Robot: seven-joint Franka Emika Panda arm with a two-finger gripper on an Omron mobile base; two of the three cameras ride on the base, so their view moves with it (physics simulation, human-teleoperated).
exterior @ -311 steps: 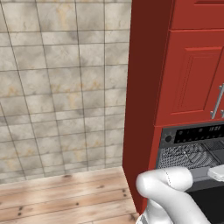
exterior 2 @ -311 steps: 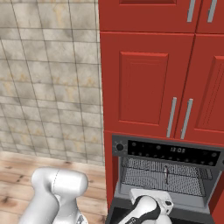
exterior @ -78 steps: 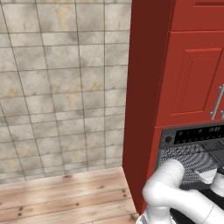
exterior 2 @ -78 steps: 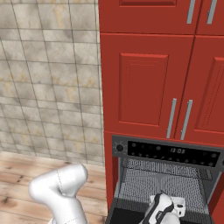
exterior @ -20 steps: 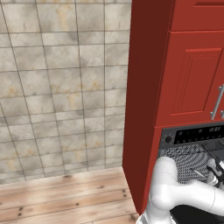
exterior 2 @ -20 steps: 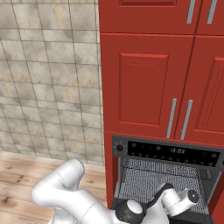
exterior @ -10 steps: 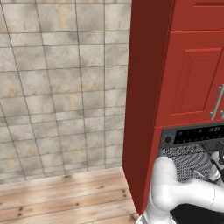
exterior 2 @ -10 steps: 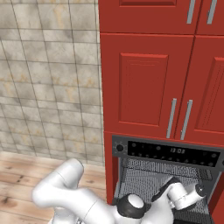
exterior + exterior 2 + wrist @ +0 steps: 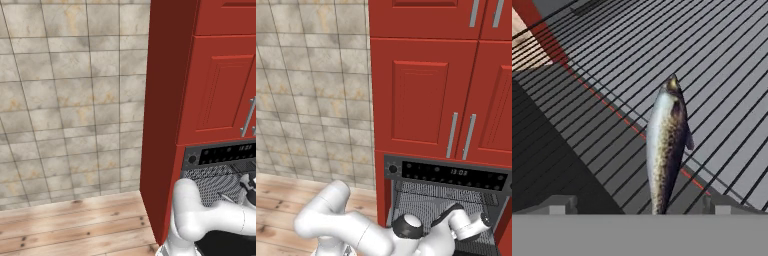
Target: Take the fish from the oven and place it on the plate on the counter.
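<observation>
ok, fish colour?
Silvery-grey belly, darker brown speckled back: the fish shows best in the hand view, lying on the oven's wire rack.

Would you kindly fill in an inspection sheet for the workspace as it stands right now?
Surface: grey wire rack inside the oven.
Job's things: fish lies on the rack, between the finger tips; oven stands open.
Clutter: nothing seen.
Grippers: gripper open, reaching into the oven, a finger tip on either side of the fish; whether it touches the fish, cannot tell.
Cables: nothing seen.
Surroundings: red cabinets, tiled wall, wooden floor.
</observation>
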